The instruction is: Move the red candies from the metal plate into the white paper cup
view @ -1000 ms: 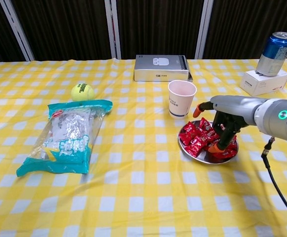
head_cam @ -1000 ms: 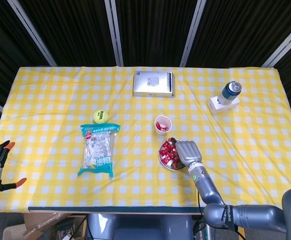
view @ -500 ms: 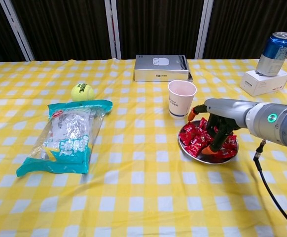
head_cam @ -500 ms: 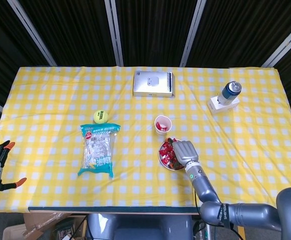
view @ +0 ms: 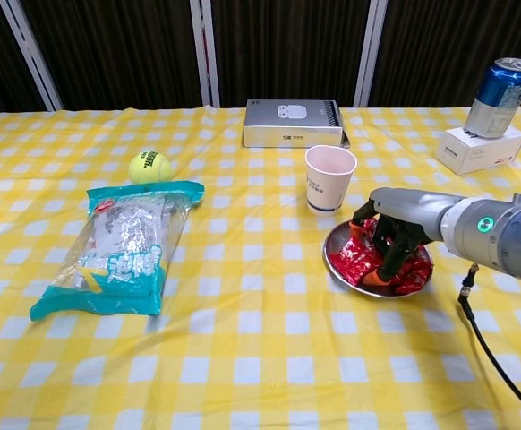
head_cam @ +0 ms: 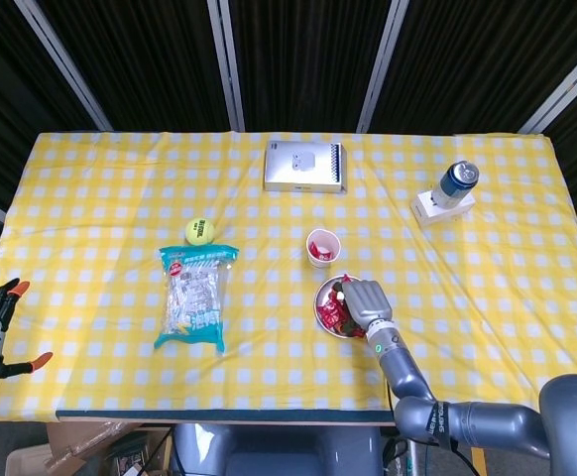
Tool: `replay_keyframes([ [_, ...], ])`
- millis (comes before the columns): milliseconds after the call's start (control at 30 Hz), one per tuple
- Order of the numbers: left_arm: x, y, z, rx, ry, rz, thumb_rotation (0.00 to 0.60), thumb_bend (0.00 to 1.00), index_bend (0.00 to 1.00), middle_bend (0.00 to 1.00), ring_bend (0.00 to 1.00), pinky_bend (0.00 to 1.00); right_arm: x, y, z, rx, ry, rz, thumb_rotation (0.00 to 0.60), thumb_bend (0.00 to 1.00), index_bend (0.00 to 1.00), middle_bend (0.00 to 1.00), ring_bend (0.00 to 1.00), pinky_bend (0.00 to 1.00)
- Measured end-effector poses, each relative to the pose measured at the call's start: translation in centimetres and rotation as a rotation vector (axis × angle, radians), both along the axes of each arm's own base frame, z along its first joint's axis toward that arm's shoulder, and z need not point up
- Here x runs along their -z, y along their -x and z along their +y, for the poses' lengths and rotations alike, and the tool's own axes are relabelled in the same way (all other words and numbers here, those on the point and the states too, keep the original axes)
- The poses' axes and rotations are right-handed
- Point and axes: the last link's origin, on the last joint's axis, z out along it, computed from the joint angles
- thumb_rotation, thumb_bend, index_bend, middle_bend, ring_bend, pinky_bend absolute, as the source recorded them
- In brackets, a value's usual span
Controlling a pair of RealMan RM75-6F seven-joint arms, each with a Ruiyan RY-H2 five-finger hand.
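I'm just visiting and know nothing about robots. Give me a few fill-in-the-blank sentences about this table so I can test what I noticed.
1. The right hand reaches into the metal plate of ____ candies.
2. The white paper cup stands just behind the ____.
3. The blue can stands on a small white ____.
4. The tennis ball lies just behind the plastic ____.

Missing words: red; plate; box; bag

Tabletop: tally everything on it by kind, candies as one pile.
Balls: 1, tennis ball
Bags: 1
Cups: 1, paper cup
Plates: 1, metal plate
Candy piles: 1
Cans: 1
Boxes: 2
Total: 8
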Motion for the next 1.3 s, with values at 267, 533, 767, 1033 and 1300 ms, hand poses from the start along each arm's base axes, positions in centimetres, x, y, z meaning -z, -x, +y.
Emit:
replay_keyframes([
  [267,0.0,0.0,0.0,-0.001,0.000,0.000,0.600,0.00,0.00,0.00,0.00,0.00,0.4,0.3,0.0,0.010,0.006,-0.023,0.600,0.56,0.62,0.78,0.83,1.00],
  [533,0.0,0.0,0.0,0.000,0.000,-0.002,0.600,0.00,0.00,0.00,0.00,0.00,0.0,-0.2,-0.2,0.000,0.019,-0.047,0.600,0.59,0.64,0.78,0.83,1.00],
  [767,-0.1,0.0,0.0,-0.001,-0.001,-0.005,0.600,0.00,0.00,0.00,0.00,0.00,-1.6,-1.3,-0.8,-0.018,0.055,-0.068,0.600,0.60,0.64,0.78,0.83,1.00],
  [1033,0.0,-0.1,0.1,-0.003,0.001,-0.010,0.600,0.00,0.00,0.00,0.00,0.00,-4.7,-2.5,-2.4,-0.017,0.119,-0.080,0.600,0.60,0.64,0.78,0.83,1.00],
  [1300,0.0,-0.1,0.2,-0.009,0.005,-0.015,0.600,0.00,0.00,0.00,0.00,0.00,-6.9,-4.4,-4.2,-0.027,0.171,-0.110,0.600,0.60,0.64,0.78,0.83,1.00],
])
